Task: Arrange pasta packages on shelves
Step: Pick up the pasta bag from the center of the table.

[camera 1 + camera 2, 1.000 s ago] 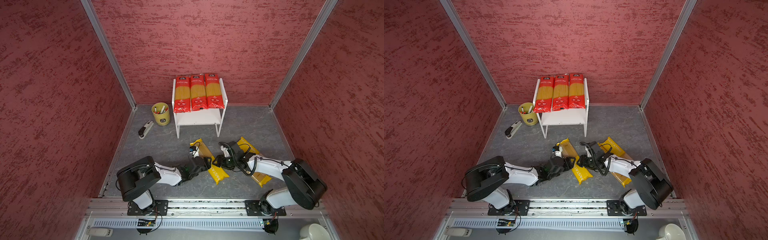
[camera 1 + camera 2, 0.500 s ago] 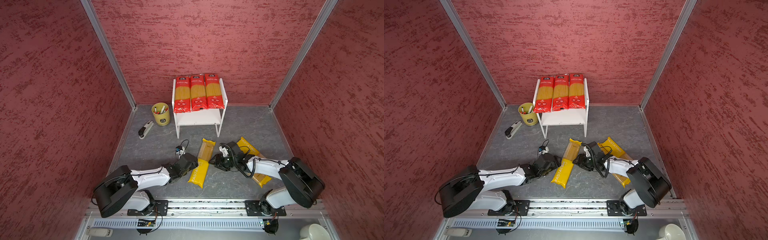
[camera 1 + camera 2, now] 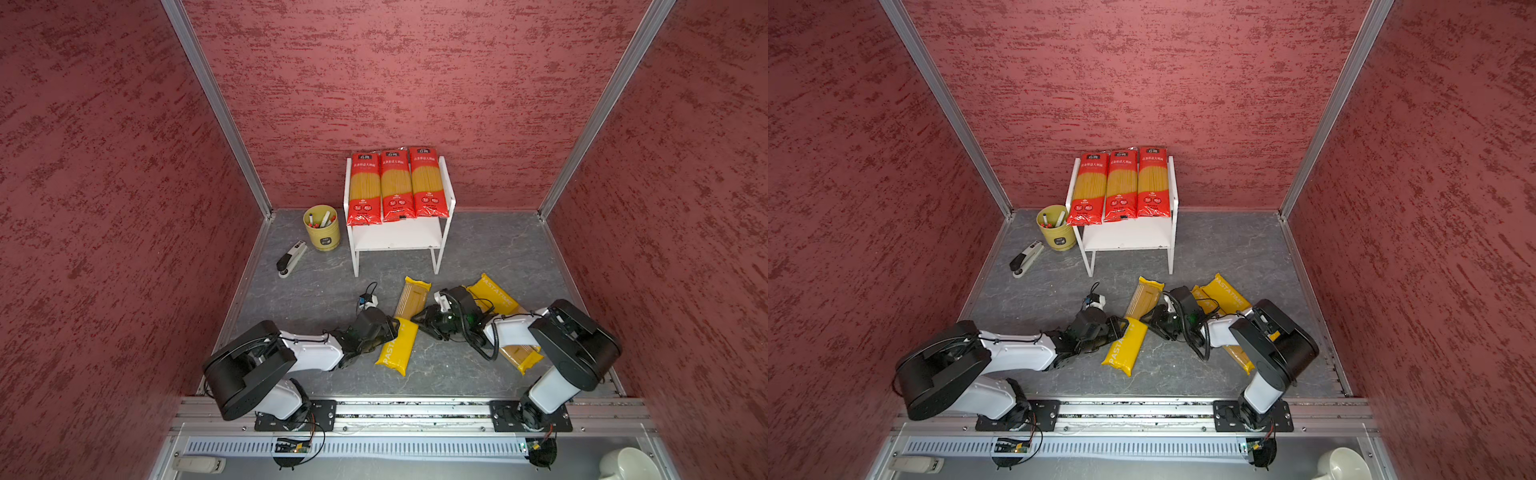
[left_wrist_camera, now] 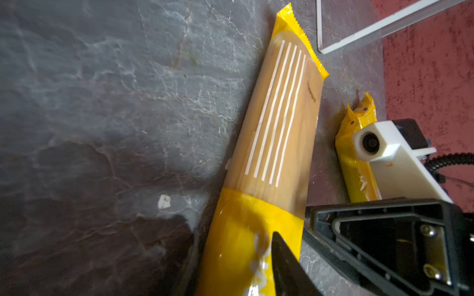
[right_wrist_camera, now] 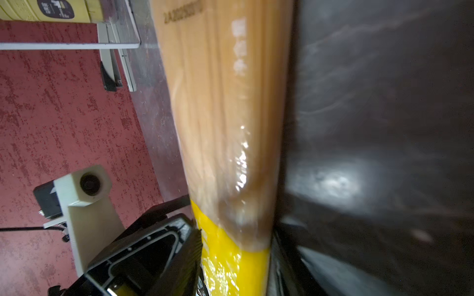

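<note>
Both of my grippers are down at the grey floor (image 3: 316, 291), nose to nose across the middle of one yellow package (image 3: 397, 349). The left gripper (image 3: 390, 329) is on one long edge and the right gripper (image 3: 419, 319) on the opposite edge. Each arm reaches inward from its base, forearm low and nearly level with the floor.

That package lies flat in front of the shelves (image 3: 399, 239), its clear end near the front legs. Three red packages (image 3: 397, 185) lie side by side on top of the shelves.

In the left wrist view the bag runs between my left fingers (image 4: 282, 264), but their tips are blurred at the bottom of the frame. I cannot tell whether they pinch it or only straddle it. The right wrist view is blurred and very close, so I cannot tell for the right jaws either.

My right forearm covers the middle of a PASTATIME package (image 3: 496, 296). More yellow wrap shows beneath the arm, and I cannot make out how it is stacked.
</note>
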`<state>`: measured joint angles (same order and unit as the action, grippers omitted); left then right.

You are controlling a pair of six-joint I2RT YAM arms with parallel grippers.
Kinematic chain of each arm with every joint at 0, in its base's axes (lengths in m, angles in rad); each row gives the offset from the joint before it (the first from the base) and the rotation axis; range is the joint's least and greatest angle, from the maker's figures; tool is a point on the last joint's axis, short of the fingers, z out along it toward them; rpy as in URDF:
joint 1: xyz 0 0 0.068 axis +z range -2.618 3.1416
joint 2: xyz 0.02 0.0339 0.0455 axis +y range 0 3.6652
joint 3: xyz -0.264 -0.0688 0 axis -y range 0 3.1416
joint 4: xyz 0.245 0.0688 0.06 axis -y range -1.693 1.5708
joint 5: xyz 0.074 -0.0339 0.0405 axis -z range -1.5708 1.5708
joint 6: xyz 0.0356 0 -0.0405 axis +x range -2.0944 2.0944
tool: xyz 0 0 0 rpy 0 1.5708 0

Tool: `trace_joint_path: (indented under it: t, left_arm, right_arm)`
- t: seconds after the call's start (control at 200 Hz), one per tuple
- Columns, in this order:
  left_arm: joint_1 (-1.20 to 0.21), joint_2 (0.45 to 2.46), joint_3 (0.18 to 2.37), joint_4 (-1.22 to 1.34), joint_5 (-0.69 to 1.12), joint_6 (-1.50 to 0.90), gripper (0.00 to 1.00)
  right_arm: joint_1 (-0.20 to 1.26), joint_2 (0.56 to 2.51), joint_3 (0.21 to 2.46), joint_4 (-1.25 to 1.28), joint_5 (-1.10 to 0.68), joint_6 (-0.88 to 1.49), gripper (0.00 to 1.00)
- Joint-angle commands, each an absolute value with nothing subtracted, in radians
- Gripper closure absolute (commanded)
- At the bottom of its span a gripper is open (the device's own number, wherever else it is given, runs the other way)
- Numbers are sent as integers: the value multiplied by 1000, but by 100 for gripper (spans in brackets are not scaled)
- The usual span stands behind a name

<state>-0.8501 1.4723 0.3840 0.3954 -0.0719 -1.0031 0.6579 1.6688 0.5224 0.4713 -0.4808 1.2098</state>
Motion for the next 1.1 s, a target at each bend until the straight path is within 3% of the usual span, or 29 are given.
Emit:
trace_joint_path:
  t: [0.0,0.195,0.511,0.636,0.852,1.097]
  left_arm:
    - [-857,1504,365,532,-11,-1020,67]
    - [-864,1486,359,538,-16,-1013,75]
    - [-854,1394,352,503,-1,-987,69]
    - [-839,1300,340,433,-1,-959,60]
    - [-793,1151,324,356,12,-927,55]
    - [-714,991,334,304,72,-852,43]
  right_arm:
    - [676,1723,529,598,-453,1261,59]
    - [677,1760,495,726,-473,1242,77]
    - [678,1715,425,926,-484,1212,96]
    - [678,1674,416,941,-492,1181,99]
    - [678,1585,424,917,-521,1120,100]
    - [675,1445,528,768,-571,979,100]
